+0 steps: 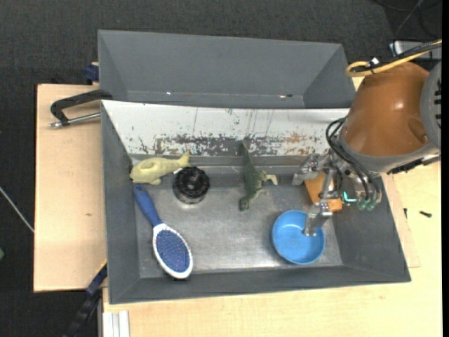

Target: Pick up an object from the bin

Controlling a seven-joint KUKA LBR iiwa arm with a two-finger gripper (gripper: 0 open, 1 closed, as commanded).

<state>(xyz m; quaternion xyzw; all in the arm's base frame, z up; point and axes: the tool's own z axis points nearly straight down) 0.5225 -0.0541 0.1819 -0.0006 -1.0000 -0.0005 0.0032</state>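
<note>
Brush point(167, 244) front L, bowl point(287, 248) front R, dino point(250, 182) mid-rear

A single camera sits above the bin point(231, 248) and looks down at a slight tilt, apparently from the near side. The whole bin is in frame at moderate range. The arm point(386, 118) enters from the right.

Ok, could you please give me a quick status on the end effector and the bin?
End effector over blue bowl, lower right of bin. No hold visible. Green toy dinosaur farther away, not touching.
</note>
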